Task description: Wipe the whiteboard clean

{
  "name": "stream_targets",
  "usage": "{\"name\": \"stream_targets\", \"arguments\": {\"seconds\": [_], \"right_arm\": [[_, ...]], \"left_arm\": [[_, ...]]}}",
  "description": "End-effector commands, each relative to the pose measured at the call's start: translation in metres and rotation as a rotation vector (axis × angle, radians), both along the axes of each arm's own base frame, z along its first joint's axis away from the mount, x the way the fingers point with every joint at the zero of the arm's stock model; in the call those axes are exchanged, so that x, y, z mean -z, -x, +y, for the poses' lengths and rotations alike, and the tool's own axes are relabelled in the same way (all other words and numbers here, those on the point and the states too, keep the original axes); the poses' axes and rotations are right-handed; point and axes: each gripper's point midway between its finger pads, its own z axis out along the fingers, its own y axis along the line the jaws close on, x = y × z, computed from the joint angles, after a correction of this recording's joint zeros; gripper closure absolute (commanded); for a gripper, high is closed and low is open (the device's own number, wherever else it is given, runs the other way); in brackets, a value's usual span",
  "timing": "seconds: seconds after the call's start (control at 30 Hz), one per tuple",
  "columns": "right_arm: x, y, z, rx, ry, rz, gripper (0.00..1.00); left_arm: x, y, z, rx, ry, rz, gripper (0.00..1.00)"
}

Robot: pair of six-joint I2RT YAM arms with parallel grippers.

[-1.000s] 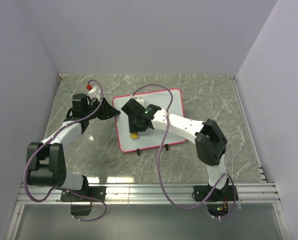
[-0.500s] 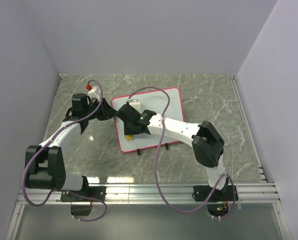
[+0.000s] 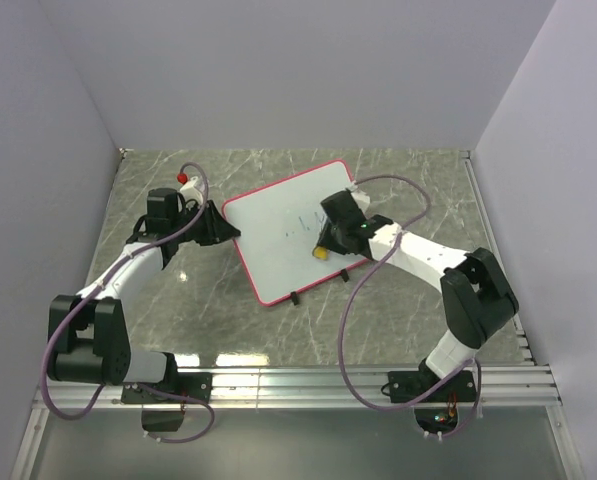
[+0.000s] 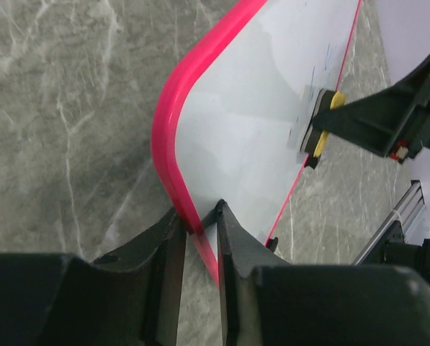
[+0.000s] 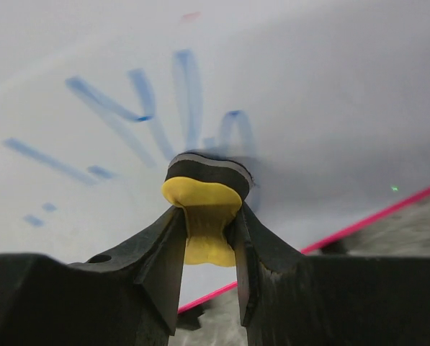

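Note:
The whiteboard, white with a red-pink rim, lies turned at an angle on the marble table. Blue scribbles mark it, faint in the top view. My left gripper is shut on the board's left rim, one finger on each side of the rim. My right gripper is shut on the yellow bone-shaped eraser, whose dark pad presses on the board just below the scribbles. The eraser also shows in the left wrist view.
Two small black clips stick out from the board's near edge. A small red knob sits on the cable at the left arm's wrist. Grey walls close in the table on three sides. A metal rail runs along the near edge.
The board has swung counter-clockwise, still held at its left rim. My right gripper moved with the eraser from the board's lower left to its right part.

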Motion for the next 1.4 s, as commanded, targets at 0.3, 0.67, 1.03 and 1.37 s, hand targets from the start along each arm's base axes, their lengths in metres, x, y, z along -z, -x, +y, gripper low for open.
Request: {"name": "stream_targets", "arguments": {"seconds": [0.3,0.67,1.03,1.37], "right_arm": [[0.039,-0.011,-0.113,0.246,0.153,0.015,1.00],[-0.030,-0.053,-0.024,0.080,-0.162,-0.040,1.00],[-0.066,-0.072,0.060,-0.050,-0.268,-0.036,1.00],[-0.060,-0.095,0.007,0.062,-0.223,-0.032,1.00]], "left_arm": [[0.001,0.013,0.000,0.038,-0.051,0.009,1.00],[0.011,0.013,-0.006,0.056,-0.091,0.006,1.00],[0.016,0.022,-0.017,0.093,-0.099,0.000,1.00],[0.014,0.025,-0.017,0.098,-0.103,-0.005,1.00]]}}
